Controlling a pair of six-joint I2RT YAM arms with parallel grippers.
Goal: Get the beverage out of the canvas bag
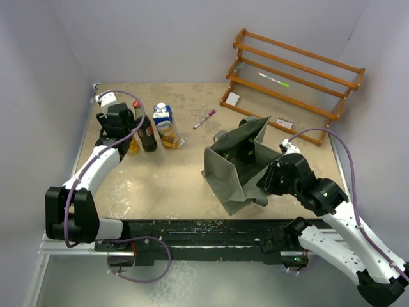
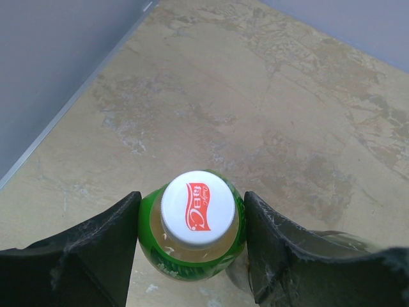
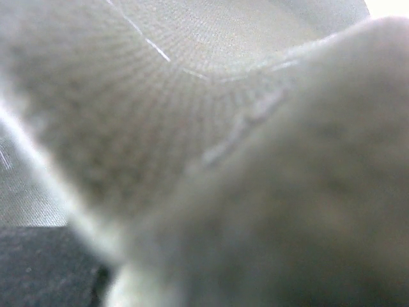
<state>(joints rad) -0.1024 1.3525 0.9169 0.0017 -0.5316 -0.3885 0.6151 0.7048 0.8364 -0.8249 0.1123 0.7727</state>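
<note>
The beverage (image 2: 198, 217) is a green-labelled bottle of pale yellow drink with a white cap. It stands at the far left of the table (image 1: 133, 147). My left gripper (image 2: 192, 220) has a finger against each side of it, just below the cap, and sits above it in the top view (image 1: 121, 125). The canvas bag (image 1: 223, 173) is grey-green and stands open at the table's middle right. My right gripper (image 1: 267, 182) is at the bag's near right wall and seems pinched on it. Blurred bag fabric (image 3: 192, 128) fills the right wrist view and hides the fingers.
A dark cola bottle (image 1: 147, 132) and a blue and white carton (image 1: 165, 125) stand just right of the beverage. A pen (image 1: 204, 119) lies behind the bag. A wooden rack (image 1: 291, 80) holding a green pen (image 1: 273, 80) stands at the back right. The left wall is close.
</note>
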